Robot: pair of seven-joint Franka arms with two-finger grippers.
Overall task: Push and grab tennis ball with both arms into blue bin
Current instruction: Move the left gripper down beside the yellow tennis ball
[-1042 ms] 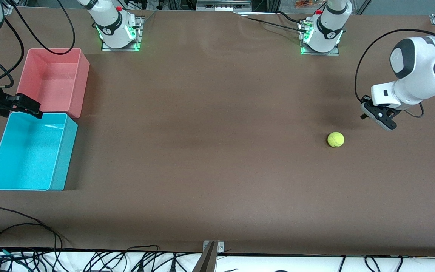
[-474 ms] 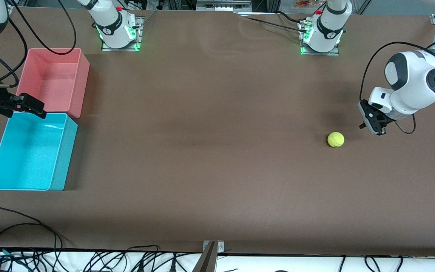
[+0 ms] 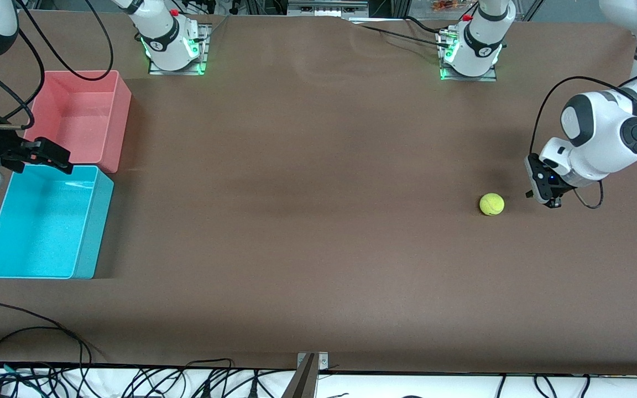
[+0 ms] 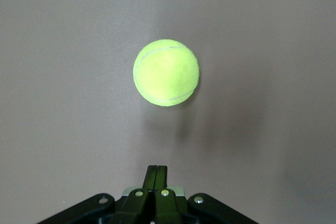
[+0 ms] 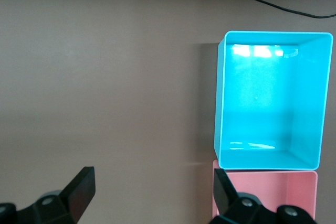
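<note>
The tennis ball lies on the brown table toward the left arm's end; the left wrist view shows it just ahead of the fingertips. My left gripper is shut and empty, low by the table beside the ball, a short gap away, with its fingers pressed together in the left wrist view. The blue bin stands empty at the right arm's end. My right gripper is open and empty over the line where the blue bin meets the pink bin. Its wrist view shows the gripper and the blue bin.
A pink bin stands against the blue bin, farther from the front camera, and shows in the right wrist view. Two arm bases stand along the table's back edge. Cables lie along the near edge.
My left gripper has come down and moved closer to the tennis ball. The right gripper has shifted slightly over the bins. The ball has not moved.
</note>
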